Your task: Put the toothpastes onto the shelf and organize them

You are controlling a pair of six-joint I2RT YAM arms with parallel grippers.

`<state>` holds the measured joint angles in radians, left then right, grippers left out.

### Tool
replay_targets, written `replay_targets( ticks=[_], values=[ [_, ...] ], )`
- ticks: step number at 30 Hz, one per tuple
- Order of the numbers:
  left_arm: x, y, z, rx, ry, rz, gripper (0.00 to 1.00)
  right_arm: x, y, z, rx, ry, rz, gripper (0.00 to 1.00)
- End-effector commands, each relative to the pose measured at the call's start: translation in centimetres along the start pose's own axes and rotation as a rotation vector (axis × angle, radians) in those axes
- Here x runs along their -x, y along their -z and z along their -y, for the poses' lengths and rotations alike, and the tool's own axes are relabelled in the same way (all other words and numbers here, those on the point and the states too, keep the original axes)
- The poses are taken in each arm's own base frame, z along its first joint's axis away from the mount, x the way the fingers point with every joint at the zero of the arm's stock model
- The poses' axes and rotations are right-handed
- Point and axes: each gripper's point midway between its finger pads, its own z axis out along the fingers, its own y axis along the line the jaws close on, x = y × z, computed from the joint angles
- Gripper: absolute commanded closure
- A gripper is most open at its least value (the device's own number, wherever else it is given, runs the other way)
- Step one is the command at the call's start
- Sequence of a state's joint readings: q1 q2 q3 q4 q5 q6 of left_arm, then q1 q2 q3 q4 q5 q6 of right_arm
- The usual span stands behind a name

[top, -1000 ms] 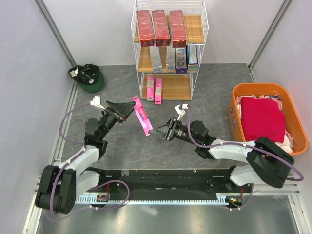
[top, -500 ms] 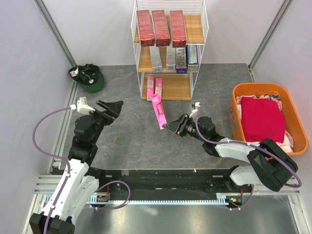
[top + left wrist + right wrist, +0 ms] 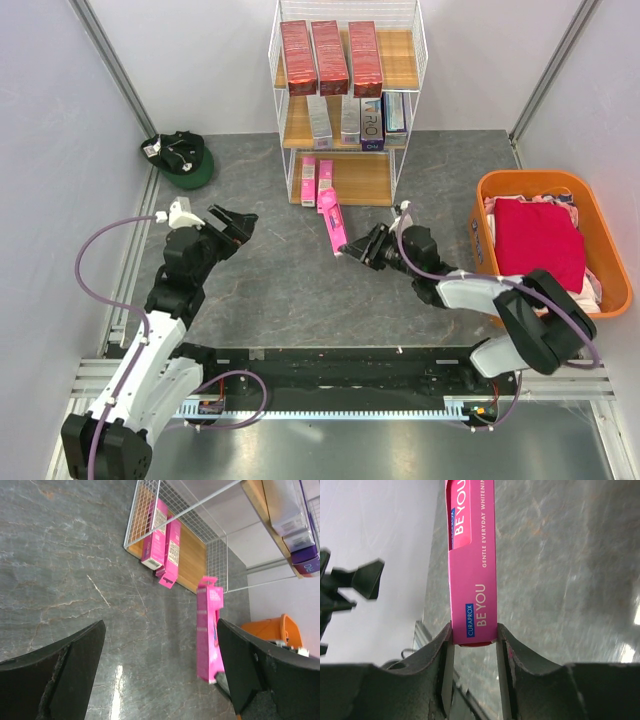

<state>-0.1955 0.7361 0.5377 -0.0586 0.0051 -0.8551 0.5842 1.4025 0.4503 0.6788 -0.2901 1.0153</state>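
While toothpastes line the shelf, clothes fill the tub.

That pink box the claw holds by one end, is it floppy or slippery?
Probably stiff: the pink box juts out straight though the right claw pinches only its end. Likely light, since so small a grip carries it. Its smooth card might slip or pivot if bumped against the shelf.

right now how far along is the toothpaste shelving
Three red boxes sit on the shelf's top board, four silver and purple boxes the middle, two pink boxes the bottom. The right gripper holds a third pink box; the left gripper is open, empty. Only placing it remains.
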Motion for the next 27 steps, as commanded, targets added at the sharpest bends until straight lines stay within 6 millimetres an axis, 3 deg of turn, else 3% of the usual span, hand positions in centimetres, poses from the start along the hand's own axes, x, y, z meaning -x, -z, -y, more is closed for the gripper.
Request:
replay_targets(
  ticks=[1,3,4,8,16,27],
  values=[
    [1.2,-0.1,2.0,-0.069,-0.025,0.014,0.01,4.4,-2.7,-1.1,0.026,0.050,0.101,0.81],
    [0.9,-0.3,1.9,-0.070,-0.018,0.006,0.01,6.3,-3.6,-1.0,0.025,0.046,0.138,0.81],
    [0.6,-0.4,1.8,-0.068,-0.014,-0.002,0.01,6.4,-4.4,0.1,-0.002,0.033,0.133,0.81],
    [0.7,-0.6,2.5,-0.106,-0.004,-0.002,0.01,9.6,-6.6,1.6,-0.014,-0.022,0.197,0.81],
    [0.1,-1.3,2.6,-0.122,0.015,-0.026,0.02,11.5,-11.4,4.9,-0.068,-0.115,0.228,0.82],
    [-0.1,-1.3,3.1,-0.145,0.014,-0.036,0.02,13.6,-14.8,8.7,-0.152,-0.157,0.256,0.80]
  ],
)
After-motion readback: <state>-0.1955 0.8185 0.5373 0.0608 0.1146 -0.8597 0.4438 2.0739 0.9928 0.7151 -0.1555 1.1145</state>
